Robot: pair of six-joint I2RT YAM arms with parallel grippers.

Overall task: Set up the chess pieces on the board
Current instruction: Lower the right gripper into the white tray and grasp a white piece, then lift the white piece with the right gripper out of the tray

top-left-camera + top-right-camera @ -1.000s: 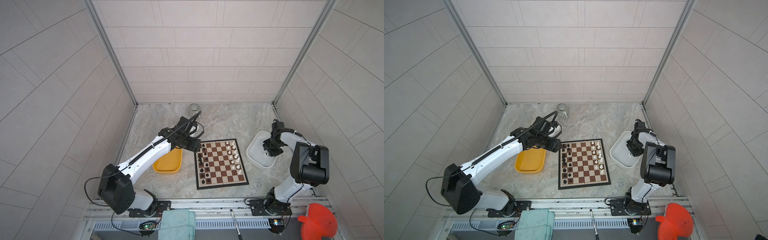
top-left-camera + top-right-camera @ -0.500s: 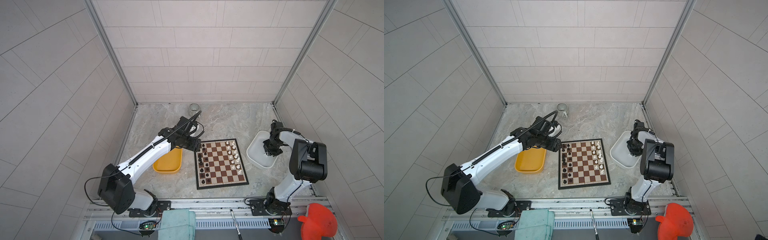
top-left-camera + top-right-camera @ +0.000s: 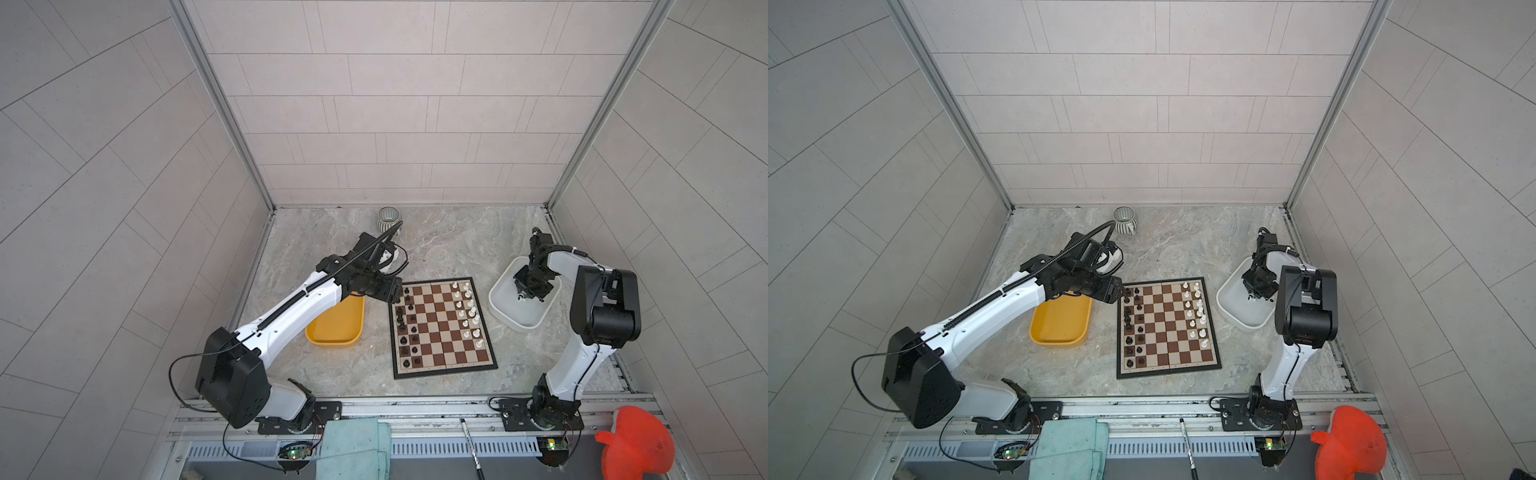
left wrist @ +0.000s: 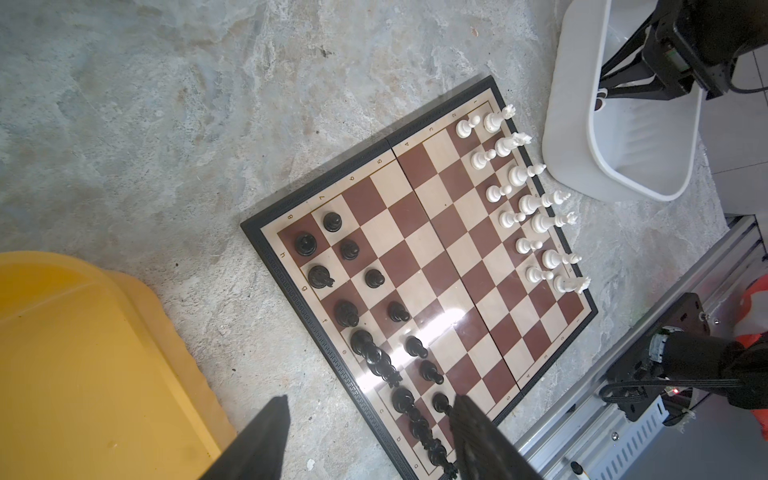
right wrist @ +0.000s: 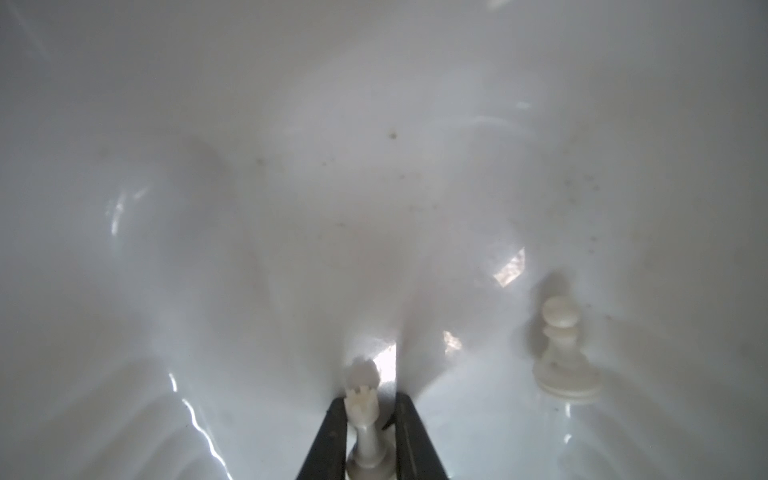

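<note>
My right fingers (image 5: 329,436) are clamped on a white rook (image 5: 364,409) in the white tray (image 3: 524,316), a white pawn (image 5: 561,353) near it. My left fingers (image 4: 266,436) hang apart over the edge of the board (image 3: 440,328) by the black pieces (image 4: 347,313). This is the pick-up. Next, I judge, comes a straight lift clear of the tray wall, then a carry to the bare corner square (image 3: 482,355) ending white's back row.

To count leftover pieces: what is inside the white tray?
In the white tray, the right gripper pinches a crowned white piece; a white pawn sits apart. The floor under the gripper is covered.
</note>
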